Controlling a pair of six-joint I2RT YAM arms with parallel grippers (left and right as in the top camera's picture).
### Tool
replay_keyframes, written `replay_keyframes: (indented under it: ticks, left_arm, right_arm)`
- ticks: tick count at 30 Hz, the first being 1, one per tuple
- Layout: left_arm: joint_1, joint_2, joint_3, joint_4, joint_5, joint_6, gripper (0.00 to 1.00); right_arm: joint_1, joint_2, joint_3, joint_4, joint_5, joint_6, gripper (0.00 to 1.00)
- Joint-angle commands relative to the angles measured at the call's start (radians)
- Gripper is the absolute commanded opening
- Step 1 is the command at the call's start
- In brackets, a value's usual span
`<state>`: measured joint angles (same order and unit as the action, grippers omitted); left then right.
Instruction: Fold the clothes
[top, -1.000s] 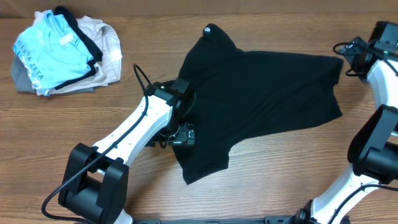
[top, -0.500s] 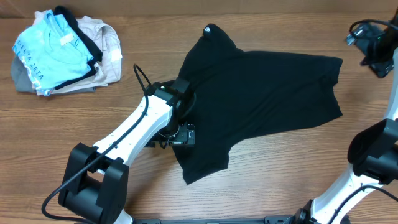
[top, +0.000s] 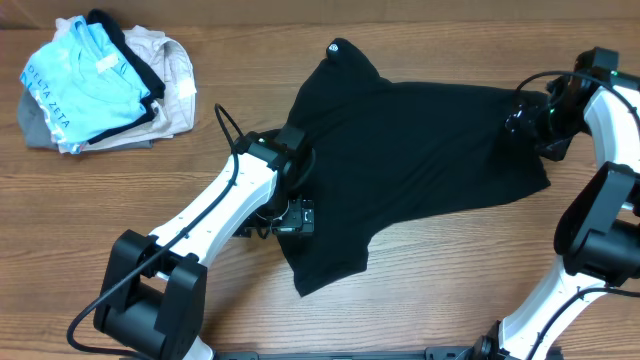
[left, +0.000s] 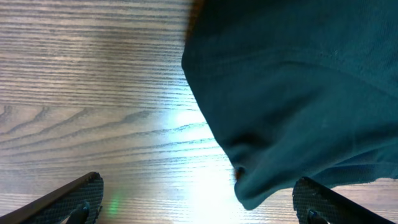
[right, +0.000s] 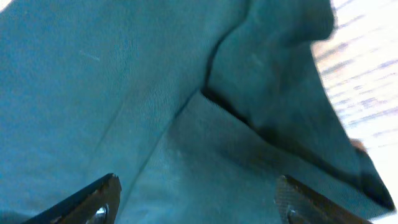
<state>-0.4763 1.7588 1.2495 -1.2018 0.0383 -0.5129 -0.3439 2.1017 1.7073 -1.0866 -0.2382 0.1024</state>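
Black T-shirt (top: 420, 170) lying creased on wooden table (top: 100, 220) | left jaws spread | right jaws spread

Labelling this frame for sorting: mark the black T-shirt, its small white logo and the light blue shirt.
black T-shirt (top: 430, 160), overhead view, middle of the spread body.
white logo (top: 335, 46), overhead view, centre of the mark.
light blue shirt (top: 88, 88), overhead view, its front panel.

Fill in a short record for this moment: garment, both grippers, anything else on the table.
garment: black T-shirt, spread out, wrinkled, not folded
left gripper: open, low at the shirt's left edge, holding nothing
right gripper: open, over the shirt's right end, fabric beneath the jaws
other: pile of clothes, far left corner
surface: wooden table
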Motion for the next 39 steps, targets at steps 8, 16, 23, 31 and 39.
replay_keyframes:
  ticks: [8,16,23,31,39]
  left_arm:
    - [-0.002,-0.005,-0.005,0.006,0.011,0.027,1.0]
    - [-0.002,-0.005,-0.005,0.008,0.011,0.027,1.0]
    - [-0.002,-0.005,-0.005,0.002,0.011,0.027,1.0]
    - [-0.002,-0.005,-0.005,0.003,0.011,0.027,1.0]
    - [-0.002,-0.005,-0.005,0.003,0.011,0.027,1.0]
  right_arm:
    - [0.037,-0.01,-0.085,0.164,0.002,-0.058,0.76]
    - [0.073,0.046,-0.086,0.177,0.021,-0.058,0.76]
    - [0.076,0.068,-0.084,0.185,0.086,-0.05,0.66]
    - [0.076,0.068,-0.081,0.193,0.188,-0.05,0.66]
    - [0.074,0.068,-0.067,0.191,0.192,-0.042,0.63]
